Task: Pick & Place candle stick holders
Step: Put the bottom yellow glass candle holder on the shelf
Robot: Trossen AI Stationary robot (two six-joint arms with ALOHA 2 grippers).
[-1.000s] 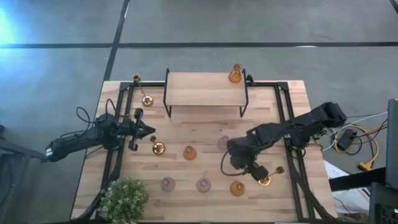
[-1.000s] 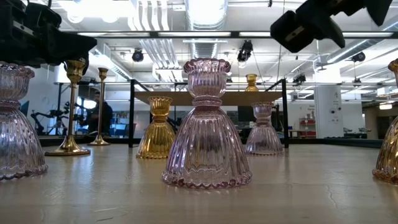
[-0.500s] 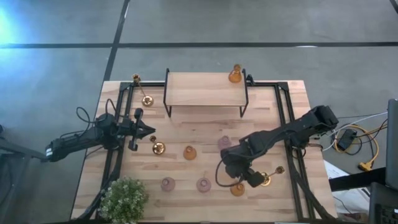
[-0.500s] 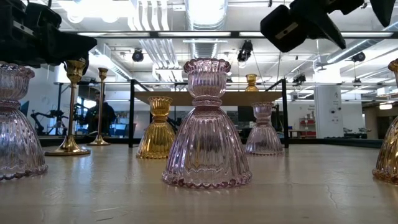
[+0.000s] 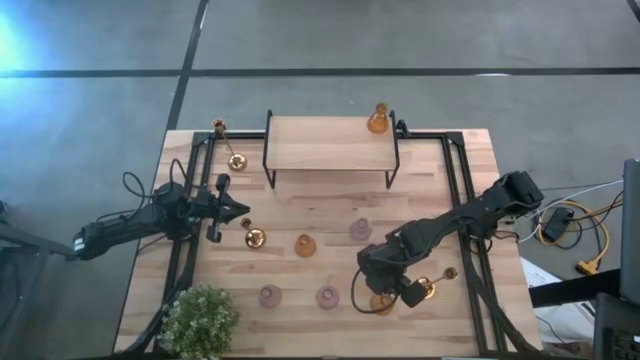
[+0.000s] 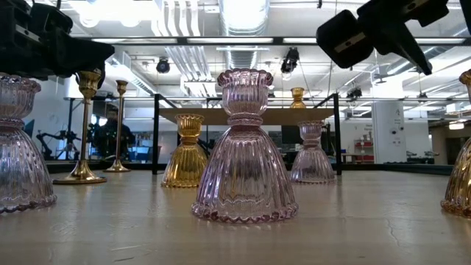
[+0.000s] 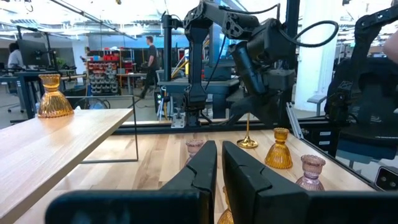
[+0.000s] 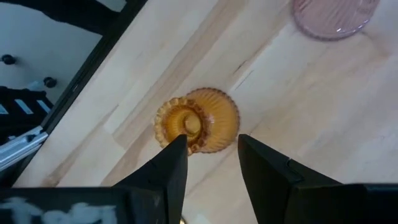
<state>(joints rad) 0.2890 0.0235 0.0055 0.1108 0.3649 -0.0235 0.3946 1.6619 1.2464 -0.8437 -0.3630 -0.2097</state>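
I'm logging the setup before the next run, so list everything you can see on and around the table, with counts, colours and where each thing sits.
Gold candle stick holders: three, shiny gold; one near the table's far left corner, one by the left gripper, one by the right gripper.
Amber candle stick holders: three, amber glass; one on the shelf's far right corner, one mid-table, one under the right gripper.
Pink candle stick holders: three, pink glass; two near the front edge, one mid-table.
Shelf: one, pale wood on black legs, at the table's far side.
Plant: one, green, front left corner.
Table: one, pale wood.
Left gripper: shut, at the left side.
Right gripper: open, above an amber holder.
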